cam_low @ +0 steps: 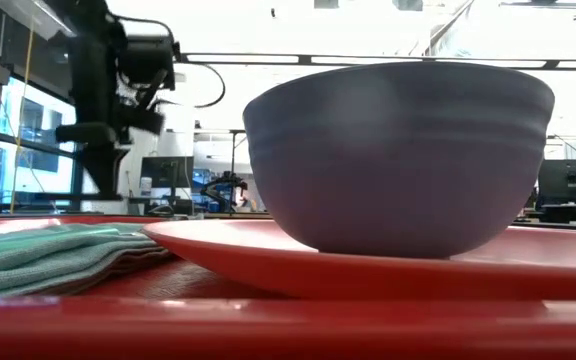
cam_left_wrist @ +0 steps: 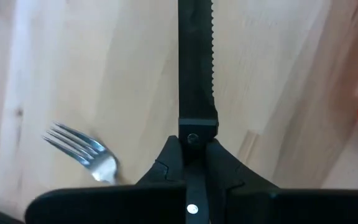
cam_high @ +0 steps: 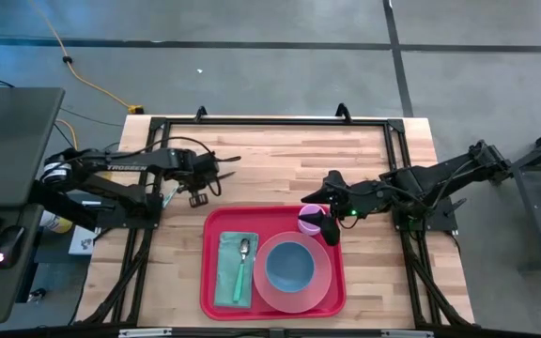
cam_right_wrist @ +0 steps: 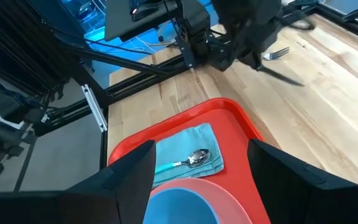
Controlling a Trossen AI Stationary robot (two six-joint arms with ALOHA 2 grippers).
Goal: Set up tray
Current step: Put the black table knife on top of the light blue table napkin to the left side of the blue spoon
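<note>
The red tray (cam_high: 210,246) lies at the table's near middle. On it are a green napkin (cam_high: 225,278) with a spoon (cam_high: 241,265), and a pink plate (cam_high: 321,282) with a blue bowl (cam_high: 289,266) on it. A purple-and-pink cup (cam_high: 308,222) stands at the tray's far right corner. My right gripper (cam_high: 331,223) is open right beside the cup, which its wrist view does not show. My left gripper (cam_high: 225,164) is shut, left of the tray's far edge. A fork (cam_left_wrist: 82,152) lies beside its fingers (cam_left_wrist: 196,62). My left gripper is shut on a black knife, with its fingers pointing down over the wood; the fork's tines (cam_left_wrist: 73,140) show to one side and its handle runs behind the gripper body, so I cannot tell whether it touches the fork. My right gripper stands next to the cup; whether it touches it I cannot tell.
Bare wood lies between the tray's far rim (cam_right_wrist: 229,107) and the table's far edge. A black metal frame (cam_high: 270,122) rings the table. The low view is filled by the bowl (cam_low: 398,160), plate (cam_low: 368,262) and napkin (cam_low: 48,255), with my left arm (cam_low: 118,80) raised behind.
</note>
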